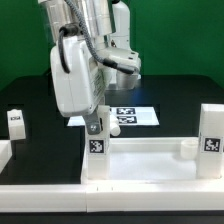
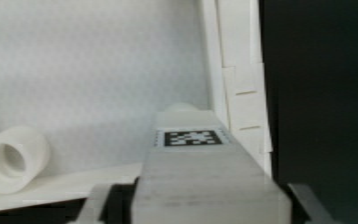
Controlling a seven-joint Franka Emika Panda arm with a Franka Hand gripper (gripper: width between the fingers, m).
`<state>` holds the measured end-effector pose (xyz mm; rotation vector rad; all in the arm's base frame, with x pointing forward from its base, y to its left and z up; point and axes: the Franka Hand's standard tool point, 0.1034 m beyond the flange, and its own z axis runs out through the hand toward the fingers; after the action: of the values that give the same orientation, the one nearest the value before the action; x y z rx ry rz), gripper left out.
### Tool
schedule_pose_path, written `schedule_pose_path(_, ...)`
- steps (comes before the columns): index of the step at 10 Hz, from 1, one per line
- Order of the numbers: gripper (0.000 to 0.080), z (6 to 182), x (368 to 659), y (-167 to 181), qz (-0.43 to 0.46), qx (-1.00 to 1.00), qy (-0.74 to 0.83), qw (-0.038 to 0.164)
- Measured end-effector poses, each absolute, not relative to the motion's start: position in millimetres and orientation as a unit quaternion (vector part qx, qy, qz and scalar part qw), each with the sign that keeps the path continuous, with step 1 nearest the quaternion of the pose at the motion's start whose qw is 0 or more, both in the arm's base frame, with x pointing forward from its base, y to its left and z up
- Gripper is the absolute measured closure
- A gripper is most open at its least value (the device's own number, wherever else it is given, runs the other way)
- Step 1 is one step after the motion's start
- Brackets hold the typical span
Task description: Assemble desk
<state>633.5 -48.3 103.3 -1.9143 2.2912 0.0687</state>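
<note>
The white rimmed tabletop (image 1: 150, 165) lies flat at the front of the table, with a round socket (image 1: 186, 150) near its right end. My gripper (image 1: 93, 123) is shut on a white tagged leg (image 1: 97, 150) and holds it upright at the tabletop's left end. In the wrist view the leg (image 2: 202, 175) with its tag (image 2: 194, 138) fills the space between my fingers (image 2: 115, 203). It stands on the tabletop's inner face (image 2: 87, 80), next to its rim (image 2: 240, 80) and near a round socket (image 2: 7, 160).
A second tagged leg (image 1: 210, 140) stands at the tabletop's right end. A third leg (image 1: 15, 122) lies at the exterior view's left. The marker board (image 1: 130, 116) lies behind the gripper. White border rails (image 1: 60, 197) run along the front.
</note>
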Motion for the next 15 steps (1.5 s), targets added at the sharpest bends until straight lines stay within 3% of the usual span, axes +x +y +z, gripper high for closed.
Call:
schedule_pose_path(2, 0.05, 103.1, 634, -48, 0.023, -0.627, 0.775, 0.077)
schedule_pose_path(3, 0.0283, 103.1, 634, -48, 0.023, -0.628, 0.774, 0.077)
schedule_pose_path(4, 0.0283, 106.1, 635, -48, 0.022, -0.629, 0.773, 0.08)
schedule_pose_path(5, 0.0179, 119.1, 636, -47, 0.019, -0.63, 0.771, 0.089)
schedule_pose_path(7, 0.0156, 138.5, 621, -28, 0.025, -0.637, 0.765, 0.095)
schedule_pose_path(12, 0.015, 132.6, 613, -6, 0.033, -0.653, 0.752, 0.081)
schedule_pose_path(14, 0.015, 117.2, 578, 19, 0.015, -0.668, 0.741, 0.075)
schedule_pose_path(15, 0.015, 108.5, 565, 25, 0.024, -0.672, 0.738, 0.062)
